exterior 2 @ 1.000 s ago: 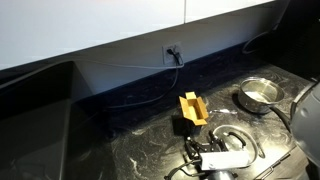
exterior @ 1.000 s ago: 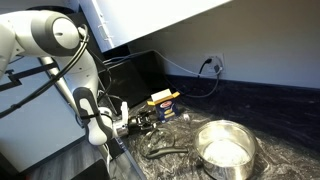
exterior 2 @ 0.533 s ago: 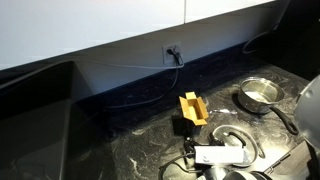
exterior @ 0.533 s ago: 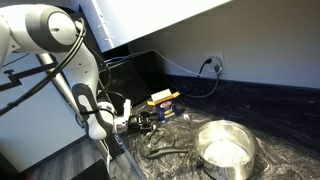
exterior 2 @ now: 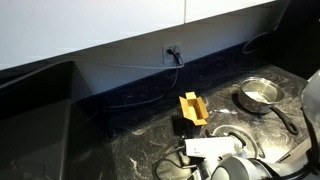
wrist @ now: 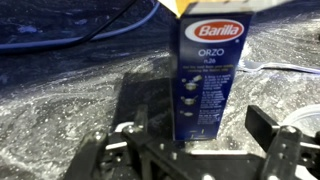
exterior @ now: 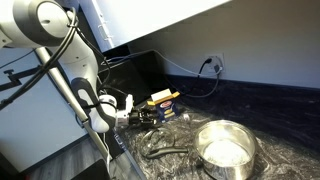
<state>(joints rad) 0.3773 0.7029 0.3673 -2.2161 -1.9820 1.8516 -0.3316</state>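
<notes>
- Dead ahead at twelve o'clock in the wrist view, the orzo box (wrist: pixel 208 75) stands upright on the black counter (wrist: pixel 60 100), front panel toward the camera and top flap open.
- The gripper (wrist: pixel 200 130) has its jaws spread wide, one finger at nine o'clock of the box's foot and one at three. Neither seems to touch the cardboard.
- The box looks closer to the three o'clock finger. Shifting a little that way would centre it, so closing does not shove it sideways.
- Thin cardboard with an open top calls for a gentle squeeze. Crushing or tilting it could spill the pasta.
- In an exterior view, the steel pot (exterior: pixel 224 148) lies at four o'clock of the box and a glass lid (exterior: pixel 165 151) at six, so any swing should stay clear of both.
</notes>
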